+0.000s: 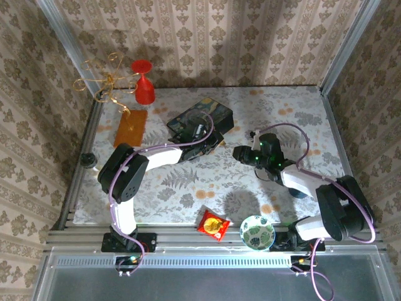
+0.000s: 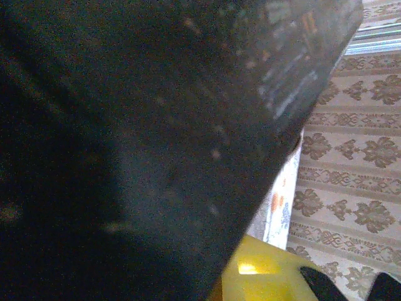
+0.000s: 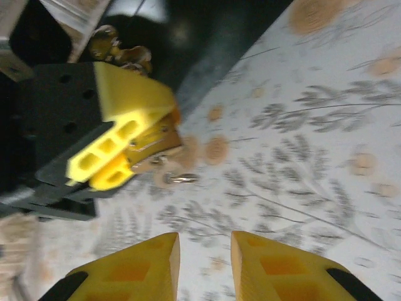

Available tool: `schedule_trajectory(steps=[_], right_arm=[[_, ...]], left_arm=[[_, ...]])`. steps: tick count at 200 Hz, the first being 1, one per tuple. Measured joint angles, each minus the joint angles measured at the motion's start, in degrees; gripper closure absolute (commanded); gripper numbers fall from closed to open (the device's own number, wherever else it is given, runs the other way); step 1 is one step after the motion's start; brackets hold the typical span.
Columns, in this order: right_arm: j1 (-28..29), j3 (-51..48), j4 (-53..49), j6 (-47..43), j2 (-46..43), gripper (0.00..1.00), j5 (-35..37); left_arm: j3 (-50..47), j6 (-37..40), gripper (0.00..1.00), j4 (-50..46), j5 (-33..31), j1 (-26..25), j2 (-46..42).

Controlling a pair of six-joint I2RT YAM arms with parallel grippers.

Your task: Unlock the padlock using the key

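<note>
The brass padlock [image 3: 153, 141] is pinched between the yellow fingers of my left gripper [image 3: 135, 147], just above the floral tablecloth. A small silvery key [image 3: 180, 179] shows just below the padlock; whether it sits in the lock I cannot tell. My right gripper [image 3: 203, 241] hovers a short way off, facing the padlock, its jaws open with bare cloth between them. From above, the left gripper [image 1: 210, 139] is at the front edge of the dark blue box [image 1: 200, 119] and the right gripper [image 1: 241, 153] is just right of it. In the left wrist view the box [image 2: 156, 125] looms close above a yellow finger [image 2: 269, 279].
A red goblet [image 1: 143, 81] and a gold wire stand [image 1: 106, 78] are at the back left, with an orange slab [image 1: 130, 127] in front of them. A red snack packet [image 1: 213, 224] and a patterned bowl [image 1: 257, 232] lie at the near edge. Wallpapered walls close in the table.
</note>
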Motion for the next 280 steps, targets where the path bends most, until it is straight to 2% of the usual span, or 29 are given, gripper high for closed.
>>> schedule_trajectory(steps=[26, 54, 109, 150, 212, 264, 280], right_arm=[[-0.9, -1.1, 12.4, 11.8, 5.7, 0.73, -5.5], [-2.7, -2.6, 24.9, 22.3, 11.9, 0.74, -8.2], [-3.5, -2.9, 44.7, 34.7, 20.5, 0.76, -9.6], [-3.6, -3.8, 48.6, 37.0, 20.5, 0.79, -9.6], [-3.8, -5.5, 45.7, 35.7, 15.6, 0.78, -9.3], [-3.8, -5.2, 45.7, 36.0, 17.4, 0.78, -9.3], [-3.8, -4.8, 45.9, 36.6, 18.5, 0.74, -9.3]], left_arm=[[-0.7, 0.0, 1.0, 2.6, 0.4, 0.0, 0.0], [-1.2, 0.0, 1.0, 5.0, 1.1, 0.2, 0.0], [-2.6, -0.7, 1.0, 12.7, 1.0, 1.6, 0.3], [-2.7, -0.7, 1.0, 13.4, 1.1, 1.5, 0.3], [-2.7, -0.7, 1.0, 13.3, 1.0, 1.4, 0.3], [-2.7, -0.7, 1.0, 13.3, 1.0, 1.3, 0.3], [-2.8, -0.7, 1.0, 13.3, 1.0, 1.1, 0.3]])
